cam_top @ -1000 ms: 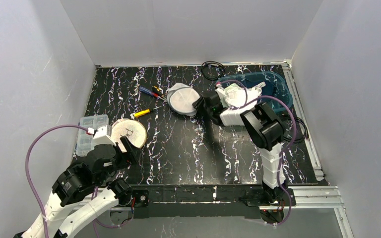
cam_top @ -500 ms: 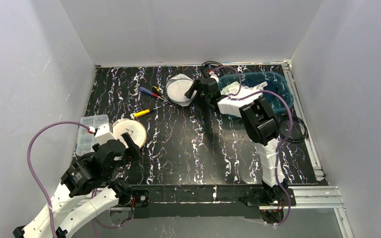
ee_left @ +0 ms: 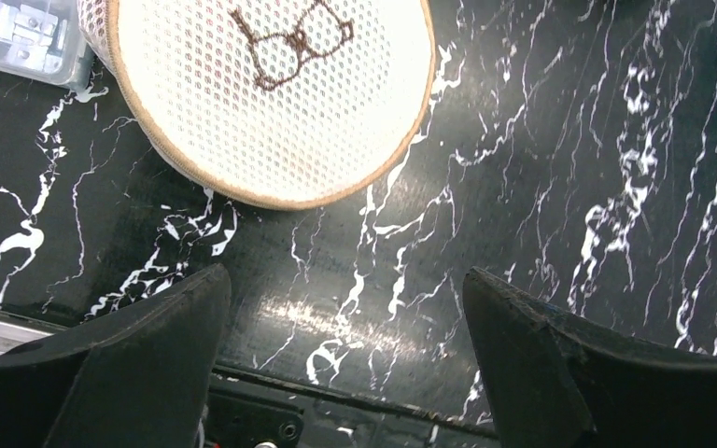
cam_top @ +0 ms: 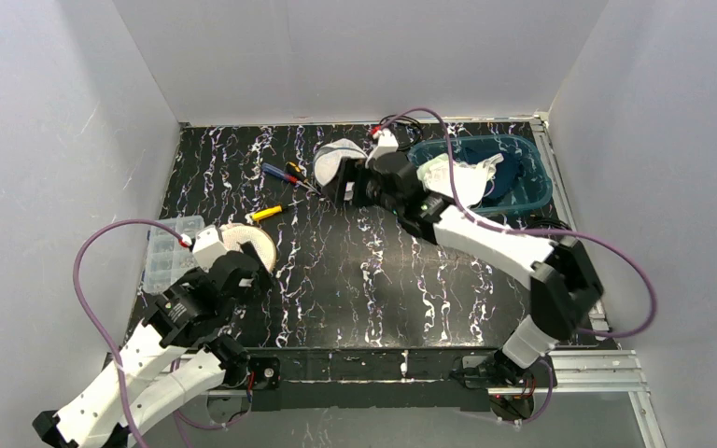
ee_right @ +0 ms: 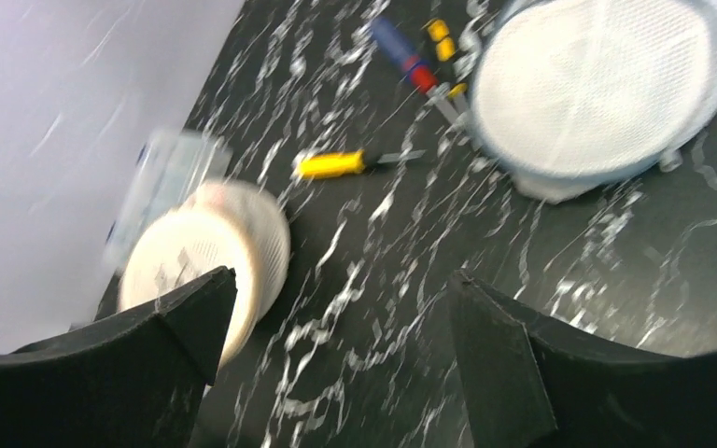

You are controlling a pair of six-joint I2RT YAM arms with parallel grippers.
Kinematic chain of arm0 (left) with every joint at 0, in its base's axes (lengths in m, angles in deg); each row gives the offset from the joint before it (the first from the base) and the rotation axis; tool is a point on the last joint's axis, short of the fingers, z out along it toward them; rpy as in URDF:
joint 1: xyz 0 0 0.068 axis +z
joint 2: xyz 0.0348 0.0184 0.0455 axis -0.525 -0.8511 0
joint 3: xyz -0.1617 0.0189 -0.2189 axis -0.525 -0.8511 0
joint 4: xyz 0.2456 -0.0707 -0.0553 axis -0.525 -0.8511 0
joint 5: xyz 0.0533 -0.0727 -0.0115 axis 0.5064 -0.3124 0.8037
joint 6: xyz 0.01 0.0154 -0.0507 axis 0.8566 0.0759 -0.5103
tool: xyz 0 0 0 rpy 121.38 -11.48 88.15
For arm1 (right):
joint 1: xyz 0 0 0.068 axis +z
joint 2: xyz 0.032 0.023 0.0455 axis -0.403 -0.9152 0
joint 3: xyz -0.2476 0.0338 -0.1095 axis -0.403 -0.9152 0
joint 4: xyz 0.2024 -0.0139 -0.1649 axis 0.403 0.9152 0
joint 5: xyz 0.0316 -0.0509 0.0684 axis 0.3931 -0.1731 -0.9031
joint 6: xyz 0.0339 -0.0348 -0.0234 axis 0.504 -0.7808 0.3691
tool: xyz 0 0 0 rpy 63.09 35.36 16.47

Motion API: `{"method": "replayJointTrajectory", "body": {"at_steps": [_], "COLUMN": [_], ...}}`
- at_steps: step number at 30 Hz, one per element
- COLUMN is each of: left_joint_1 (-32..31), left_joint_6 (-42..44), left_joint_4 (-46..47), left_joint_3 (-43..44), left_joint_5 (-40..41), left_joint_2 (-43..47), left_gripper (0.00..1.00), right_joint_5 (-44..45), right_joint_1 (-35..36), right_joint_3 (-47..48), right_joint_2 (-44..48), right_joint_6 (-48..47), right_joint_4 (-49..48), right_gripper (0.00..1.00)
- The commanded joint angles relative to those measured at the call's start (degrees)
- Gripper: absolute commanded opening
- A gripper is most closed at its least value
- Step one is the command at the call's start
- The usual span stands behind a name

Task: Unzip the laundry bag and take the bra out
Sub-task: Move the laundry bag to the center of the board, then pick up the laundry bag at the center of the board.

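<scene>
The left arm (cam_top: 140, 355) rises from the 7 o'clock corner of the counter (cam_top: 355, 271), its wrist bent down toward the surface. The left gripper (ee_left: 344, 280) hangs with its jaws spread wide and nothing between them, touching nothing. At its 12 o'clock, just beyond the fingertips, lies the beige-rimmed mesh laundry bag (ee_left: 271, 93), flat on the counter. Whether its zip is done up cannot be told. A clear plastic box (cam_top: 166, 250) sits just beside that bag at 9 o'clock, close to the left wall. The counter's near edge runs right under the gripper.

Toward 3 o'clock from the beige bag the marbled surface lies bare across the middle. A yellow-handled screwdriver (cam_top: 266, 213) and two more screwdrivers (cam_top: 285, 172) lie at about 11 o'clock.

The right arm (cam_top: 495, 243) folds at its elbow near the right edge and stretches its forearm toward 11 o'clock. The right gripper (ee_right: 341, 280) also stands wide open and holds nothing. It hovers near the blue-rimmed mesh laundry bag (cam_top: 336, 161), which lies at the counter's 12 o'clock. No bra can be made out in either bag.

A teal bin (cam_top: 540, 166) with pale and dark fabric inside sits at 2 o'clock, against the metal rail (cam_top: 586, 280) bordering the right side.
</scene>
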Motion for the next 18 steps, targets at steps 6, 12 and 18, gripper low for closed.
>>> {"method": "replayJointTrajectory", "body": {"at_steps": [6, 12, 18], "left_joint_1": [21.93, 41.60, 45.26], "left_joint_6": [1.33, -0.96, -1.65], "left_joint_4": [9.97, 17.62, 19.22], "left_joint_3": [-3.73, -8.38, -10.63], "left_joint_5": [-14.92, -32.50, -32.08], "left_joint_2": [-3.25, -5.42, -6.94], "left_gripper": [0.93, 0.90, 0.88], "right_joint_5": [-7.02, -9.58, -7.63], "right_joint_1": [6.12, 8.88, 9.80], "right_joint_3": [-25.14, -37.08, -43.34], "right_joint_2": [19.02, 28.31, 37.27], "right_joint_6": [-3.83, -0.94, -0.88], "right_joint_4": [-5.42, -7.67, -5.28], "right_gripper": [0.88, 0.87, 0.87]}}
